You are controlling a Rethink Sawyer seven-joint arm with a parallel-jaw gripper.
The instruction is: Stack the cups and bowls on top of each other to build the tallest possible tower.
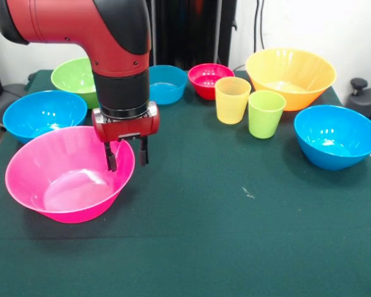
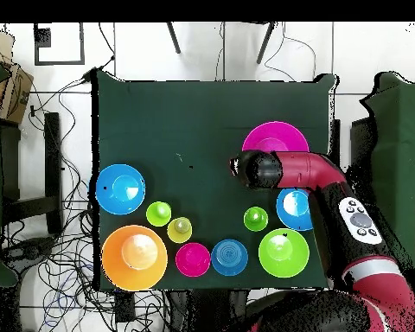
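Observation:
The wide pink bowl point(image 1: 68, 176) sits upright at the front left; in the overhead view point(image 2: 276, 134) the arm partly covers it. My gripper point(image 1: 127, 156) hangs over its right rim, open, with one finger point(image 1: 111, 159) inside the bowl and the other outside. A yellow-orange cup point(image 1: 232, 99) and a lime cup point(image 1: 266, 113) stand upright side by side at mid-table. Another green cup point(image 2: 256, 219) shows only from overhead, hidden by the arm in front. The orange bowl point(image 1: 290, 74), two medium blue bowls point(image 1: 336, 136) point(image 1: 43, 114), green bowl point(image 1: 74, 77), small blue bowl point(image 1: 167, 83) and red bowl point(image 1: 210, 79) stand apart, unstacked.
The green-covered table point(image 1: 222, 235) has its front edge below the pink bowl. The red arm point(image 2: 297, 169) reaches across the table's right side in the overhead view. Cables lie on the floor point(image 2: 64, 259) beside the table.

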